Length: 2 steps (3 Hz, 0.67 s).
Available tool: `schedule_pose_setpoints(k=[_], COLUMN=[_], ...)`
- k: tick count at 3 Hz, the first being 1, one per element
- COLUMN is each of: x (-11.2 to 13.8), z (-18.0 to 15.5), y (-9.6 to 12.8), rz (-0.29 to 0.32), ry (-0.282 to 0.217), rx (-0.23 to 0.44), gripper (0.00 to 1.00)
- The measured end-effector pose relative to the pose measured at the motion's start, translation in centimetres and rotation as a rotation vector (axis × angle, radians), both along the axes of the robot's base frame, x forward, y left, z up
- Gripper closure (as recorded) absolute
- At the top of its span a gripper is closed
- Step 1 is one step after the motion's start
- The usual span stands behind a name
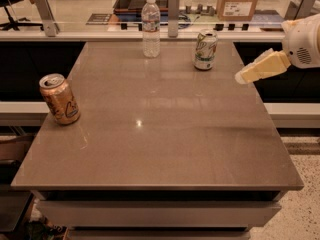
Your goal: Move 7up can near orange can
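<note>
Apart, 7up can [205, 49] rear, orange can [60, 99] left, jaws far right.

Tool [244, 76] hovers right of 7up can [205, 49] — orange can [60, 99] far left.

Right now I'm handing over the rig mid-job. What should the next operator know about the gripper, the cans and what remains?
Gripper: in the air over the table's right edge, to the right of the 7up can, not touching it, carrying nothing.
7up can: upright at the back of the table, right of centre, with the water bottle to its left.
Orange can: upright at the left edge, far from the 7up can.
Done: nothing yet; the 7up can is not grasped.
Left: reach in, grasp the 7up can, carry it left, set it down beside the orange can.
</note>
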<state>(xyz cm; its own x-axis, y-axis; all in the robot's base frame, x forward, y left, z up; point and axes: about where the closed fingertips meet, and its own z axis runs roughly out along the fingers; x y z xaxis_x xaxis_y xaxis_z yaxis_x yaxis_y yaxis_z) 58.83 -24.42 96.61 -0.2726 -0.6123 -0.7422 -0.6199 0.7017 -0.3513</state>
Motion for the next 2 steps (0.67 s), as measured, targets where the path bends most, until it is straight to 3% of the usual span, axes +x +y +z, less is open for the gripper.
schedule_pose_setpoints(k=[2], x=[5.4], z=[-3.5], y=[1.7], rz=[0.047], ry=[-0.063], rx=[0.215], gripper=[0.0])
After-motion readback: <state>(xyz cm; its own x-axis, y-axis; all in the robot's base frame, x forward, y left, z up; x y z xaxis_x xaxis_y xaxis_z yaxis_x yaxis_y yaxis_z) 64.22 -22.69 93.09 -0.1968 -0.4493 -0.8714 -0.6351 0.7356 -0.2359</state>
